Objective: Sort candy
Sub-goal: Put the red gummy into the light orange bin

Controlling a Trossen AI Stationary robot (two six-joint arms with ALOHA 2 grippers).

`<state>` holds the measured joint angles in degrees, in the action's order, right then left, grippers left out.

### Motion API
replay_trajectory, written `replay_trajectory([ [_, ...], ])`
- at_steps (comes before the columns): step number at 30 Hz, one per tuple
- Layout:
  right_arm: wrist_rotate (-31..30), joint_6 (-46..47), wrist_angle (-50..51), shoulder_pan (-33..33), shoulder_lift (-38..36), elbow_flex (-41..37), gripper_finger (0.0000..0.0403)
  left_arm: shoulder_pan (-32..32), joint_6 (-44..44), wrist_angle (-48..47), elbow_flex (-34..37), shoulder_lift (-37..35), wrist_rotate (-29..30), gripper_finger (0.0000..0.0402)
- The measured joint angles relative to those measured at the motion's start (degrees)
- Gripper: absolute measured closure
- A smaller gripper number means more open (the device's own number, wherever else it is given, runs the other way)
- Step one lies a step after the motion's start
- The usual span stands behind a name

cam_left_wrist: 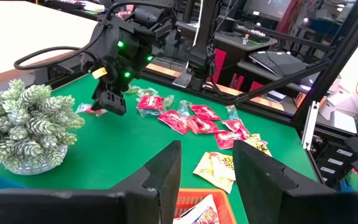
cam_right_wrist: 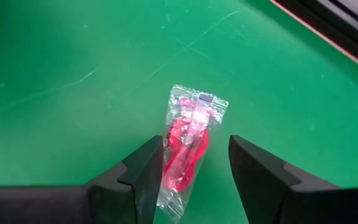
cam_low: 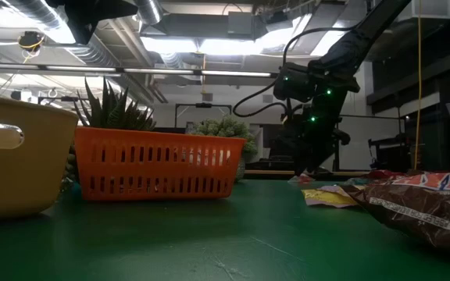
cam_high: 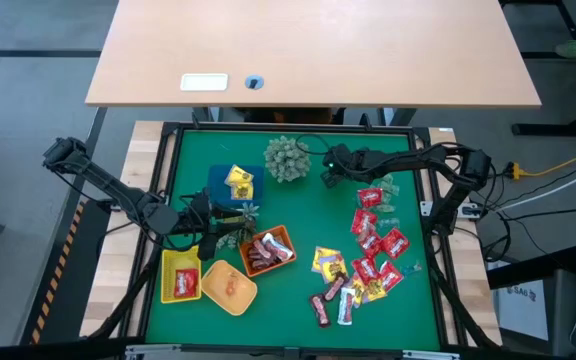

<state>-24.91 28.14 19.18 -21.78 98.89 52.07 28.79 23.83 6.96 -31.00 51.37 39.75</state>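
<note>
Candy lies mostly on the right of the green mat: red packets [cam_high: 378,240], yellow packets [cam_high: 328,262] and dark brown bars [cam_high: 328,300]. My right gripper [cam_high: 330,178] is beside the spiky plant ball [cam_high: 287,158], low over the mat and open. In the right wrist view its fingers stand on either side of a clear wrapper with a red sweet [cam_right_wrist: 188,140], which lies flat on the mat. Whether a finger touches the wrapper I cannot tell. My left gripper [cam_left_wrist: 207,171] is open and hovers above the small plants beside the orange basket [cam_high: 266,250], which holds dark bars.
A blue tray [cam_high: 233,185] holds yellow packets. A yellow tray [cam_high: 181,275] holds a red packet, and a round orange bowl [cam_high: 230,287] sits next to it. A black frame [cam_high: 173,135] rims the mat. A light wooden desk [cam_high: 368,50] stands behind it.
</note>
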Motion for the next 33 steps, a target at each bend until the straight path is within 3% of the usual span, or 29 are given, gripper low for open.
replay_trajectory([
  [5,0.97,3.42,0.35,0.00,0.00,0.00,0.0221,0.00,0.00,0.00,0.00,0.00,0.00,0.0271],
  [29,1.89,3.14,-0.06,0.04,4.00,0.15,0.0221,-0.02,0.00,0.00,0.02,0.01,0.00,0.0271],
  [33,2.08,3.12,-0.08,0.02,4.02,0.13,0.0236,-0.02,0.01,-0.01,0.00,0.01,0.00,0.0271],
])
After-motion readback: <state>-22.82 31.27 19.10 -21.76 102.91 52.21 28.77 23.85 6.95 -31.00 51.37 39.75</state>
